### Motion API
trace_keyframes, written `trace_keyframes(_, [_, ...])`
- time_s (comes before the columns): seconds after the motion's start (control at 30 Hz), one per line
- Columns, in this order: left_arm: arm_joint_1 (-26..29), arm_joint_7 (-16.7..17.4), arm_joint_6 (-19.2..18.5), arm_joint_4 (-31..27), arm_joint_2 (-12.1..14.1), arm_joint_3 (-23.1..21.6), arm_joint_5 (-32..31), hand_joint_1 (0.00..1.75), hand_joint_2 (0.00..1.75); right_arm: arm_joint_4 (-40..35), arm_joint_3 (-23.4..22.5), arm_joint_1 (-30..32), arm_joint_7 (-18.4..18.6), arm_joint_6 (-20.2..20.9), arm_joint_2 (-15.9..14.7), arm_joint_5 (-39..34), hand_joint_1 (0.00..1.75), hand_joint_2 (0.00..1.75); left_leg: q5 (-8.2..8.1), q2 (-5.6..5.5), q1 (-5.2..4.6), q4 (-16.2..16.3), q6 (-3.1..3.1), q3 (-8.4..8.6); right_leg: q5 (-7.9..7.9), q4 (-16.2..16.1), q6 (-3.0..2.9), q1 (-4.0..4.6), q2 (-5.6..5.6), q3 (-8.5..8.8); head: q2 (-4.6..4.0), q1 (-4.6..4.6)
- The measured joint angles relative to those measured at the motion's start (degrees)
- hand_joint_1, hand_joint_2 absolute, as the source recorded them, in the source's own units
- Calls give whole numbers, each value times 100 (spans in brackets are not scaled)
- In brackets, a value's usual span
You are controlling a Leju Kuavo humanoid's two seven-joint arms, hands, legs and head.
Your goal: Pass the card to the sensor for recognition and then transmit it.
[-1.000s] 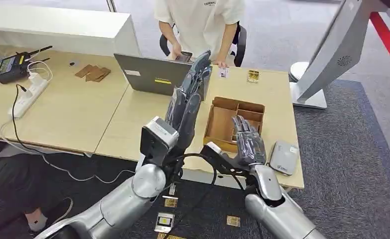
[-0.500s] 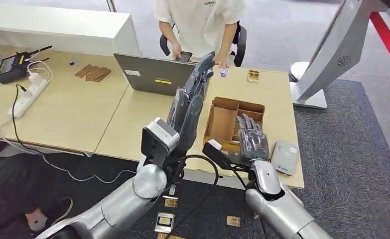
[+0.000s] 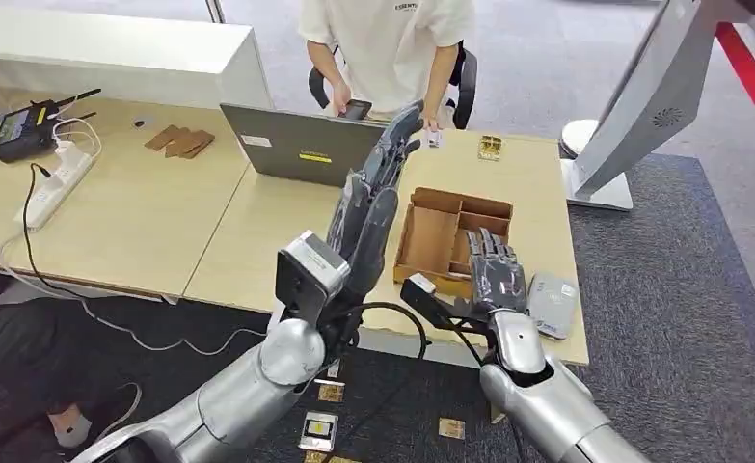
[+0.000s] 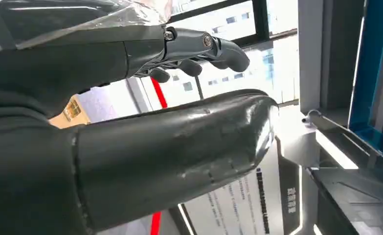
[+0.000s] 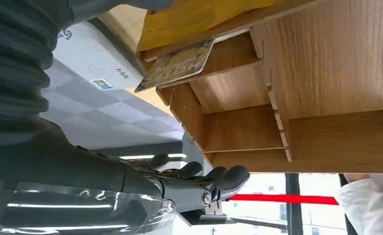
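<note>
A wooden compartment box (image 3: pixel 431 241) stands on the table, and the grey card sensor (image 3: pixel 552 304) lies just right of it near the front edge. My right hand (image 3: pixel 496 275) hovers over the box's near right corner, fingers apart, holding nothing. In the right wrist view a patterned card (image 5: pixel 177 66) leans in a compartment of the box (image 5: pixel 326 63), apart from my right hand's fingers (image 5: pixel 199 178), with the sensor (image 5: pixel 89 58) beside it. My left hand (image 3: pixel 368 217) is raised with its fingers stretched out straight and holds nothing; the left wrist view shows its thumb (image 4: pixel 169 147).
A person in a white shirt (image 3: pixel 388 39) stands behind the table holding a phone (image 3: pixel 357 109). A laptop (image 3: pixel 301 145) sits left of the box. Loose cards (image 3: pixel 490 147) lie at the table's far edge, several more on the floor (image 3: pixel 320 429). A grey stand (image 3: pixel 633 106) rises at right.
My right hand has shifted a little to the right along the box's near edge, toward the sensor. My left hand has drifted slightly rightward, still raised.
</note>
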Motion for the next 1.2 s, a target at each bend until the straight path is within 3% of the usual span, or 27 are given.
trace_keyframes(0.63, [14,149,33,0,7,-9,-105,0,0,48,-98,-8,57,11,-15,219,0,175,0,0,0,0,0,0,0,0,0,0,0,0,0,0])
trace_keyframes(1.2, [13,133,22,0,4,-13,-90,0,0,144,-175,1,57,-264,-74,339,0,175,0,0,0,0,0,0,0,0,0,0,0,0,0,0])
